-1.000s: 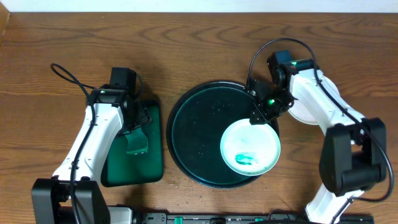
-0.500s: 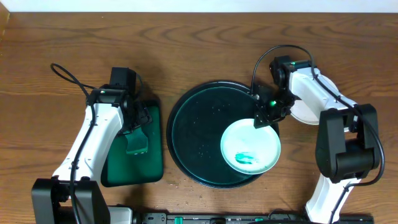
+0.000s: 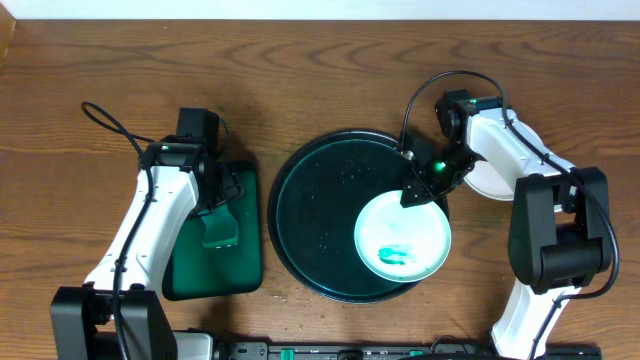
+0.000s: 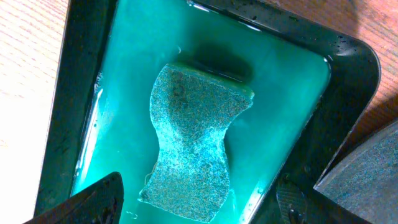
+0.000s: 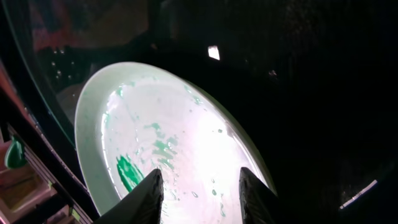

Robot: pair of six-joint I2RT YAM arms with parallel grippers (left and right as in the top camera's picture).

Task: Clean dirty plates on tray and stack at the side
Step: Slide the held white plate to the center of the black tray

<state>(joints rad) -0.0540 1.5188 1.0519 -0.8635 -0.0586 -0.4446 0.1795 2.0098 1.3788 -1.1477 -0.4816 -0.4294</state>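
One white plate with a teal-green smear lies in the front right of the round dark tray. My right gripper is open and hangs over the plate's far edge. In the right wrist view its fingers straddle the wet plate without closing on it, and the dark tray is behind. Another white plate lies on the table right of the tray, partly hidden by the right arm. My left gripper is open and empty above a sponge.
The sponge lies in teal water in a small rectangular green tray left of the round tray. A black cable loops from my left arm at the far left. The table's front edge is close below both trays.
My right gripper has shifted slightly along the plate's far edge, first right, then back left. The plate and the left arm have not moved.
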